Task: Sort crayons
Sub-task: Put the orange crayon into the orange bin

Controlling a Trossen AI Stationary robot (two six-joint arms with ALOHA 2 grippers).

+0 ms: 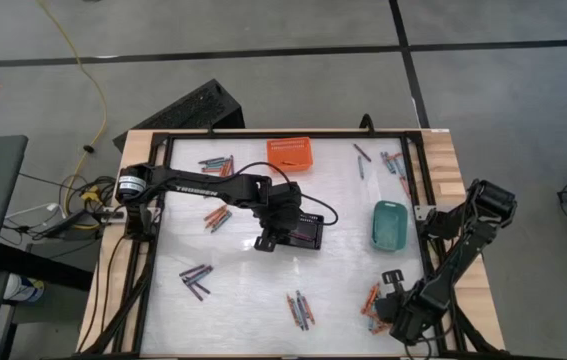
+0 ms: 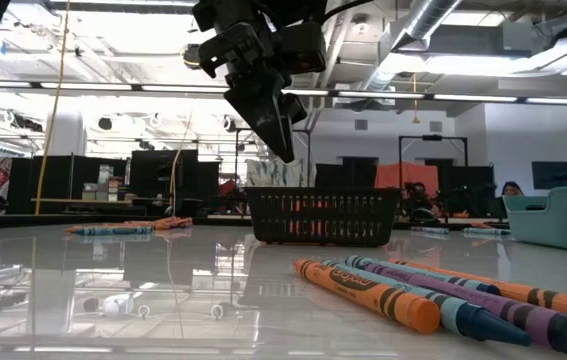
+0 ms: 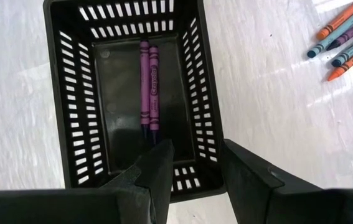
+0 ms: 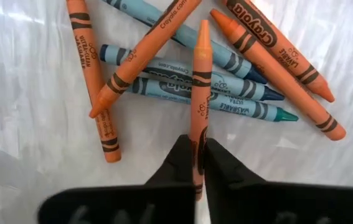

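On the far left of the room sits a dark desk, with a yellow cable [image 1: 81, 75] trailing across the grey floor toward the wooden-edged table [image 1: 453, 160]. Its glossy white top reflects the ceiling lights, and crayons lie scattered in small clusters: one group near the left-rear [image 1: 216, 161], another at the left-front [image 1: 195, 276]. Over the middle, the left gripper [image 3: 192, 163] hangs above the black basket [image 3: 71, 112], its fingers parted and holding nothing; two purple crayons [image 3: 149, 87] lie side by side on the basket's floor. Behind it stands an orange basket [image 1: 290, 153], and toward the right a teal basket [image 1: 389, 224]. At the front-right corner, the right gripper [image 4: 195, 163] is pinched closed on an orange crayon [image 4: 200, 81] above a heap of orange and blue crayons [image 4: 182, 81]. Beyond the table, desks and monitors fill the open office.
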